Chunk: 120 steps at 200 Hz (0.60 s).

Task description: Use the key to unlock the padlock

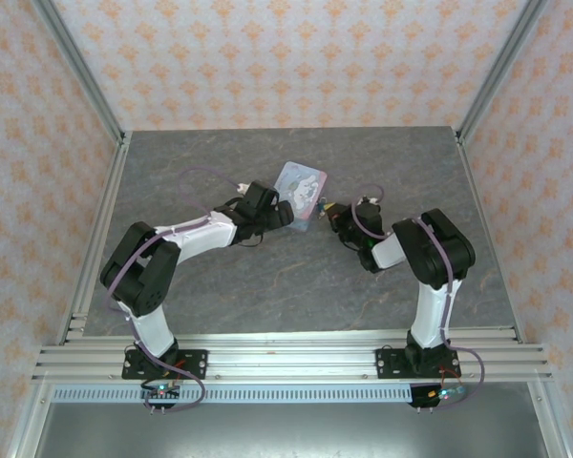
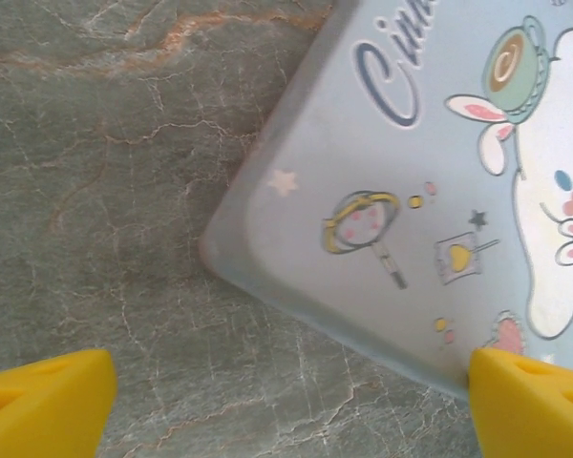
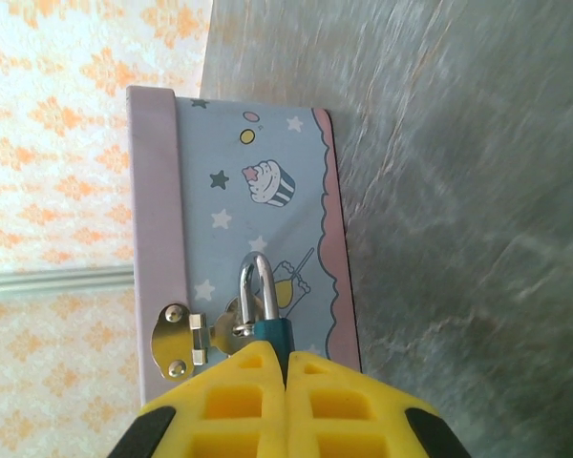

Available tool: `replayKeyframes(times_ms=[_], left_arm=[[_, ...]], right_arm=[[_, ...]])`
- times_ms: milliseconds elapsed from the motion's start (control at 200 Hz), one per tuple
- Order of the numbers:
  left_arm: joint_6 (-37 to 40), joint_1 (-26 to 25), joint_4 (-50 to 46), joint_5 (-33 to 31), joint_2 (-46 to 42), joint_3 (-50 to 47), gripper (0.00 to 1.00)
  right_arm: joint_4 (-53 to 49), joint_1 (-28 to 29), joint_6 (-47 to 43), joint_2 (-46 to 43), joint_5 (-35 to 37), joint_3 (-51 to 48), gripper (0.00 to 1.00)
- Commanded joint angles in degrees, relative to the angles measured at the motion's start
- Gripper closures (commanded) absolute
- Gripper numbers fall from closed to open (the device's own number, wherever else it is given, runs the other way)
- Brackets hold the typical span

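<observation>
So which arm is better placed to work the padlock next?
Right. The right gripper is shut on the padlock at the hasp of the tin; the left gripper stands open at the tin's corner, holding nothing.

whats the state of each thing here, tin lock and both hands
tin: lid closed
hasp: fastened across the lid's edge
padlock: shackle looks closed, threaded through the hasp
right hand: shut on the padlock
left hand: open, straddling the tin's corner
</observation>
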Motion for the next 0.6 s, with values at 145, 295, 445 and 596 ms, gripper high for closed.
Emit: replayKeyframes(times_ms=[145,295,445,596], left_arm=[[1.43,0.26,-13.28,-2.37,4.72,-3.35,0.07],[1.28,0.24,-13.02,-2.26,3.94,-3.81,0.07],[1.39,0.26,-13.6,-2.26,-0.15,-4.16,0.07],[1.39,0.25,-14.83,-1.5,-4.5,-2.48,0.06]], right_arm=[[1.47,-3.0,1.24,0.54,2.37,3.69,1.0],[0.38,-2.51,0.73,0.99,1.63,4.69,1.0],[-0.04,-2.5,-0.65,-0.5,0.74,1.49,1.0],[0.93,-2.07,-1.81,-2.51,0.49,-3.25,1.0]])
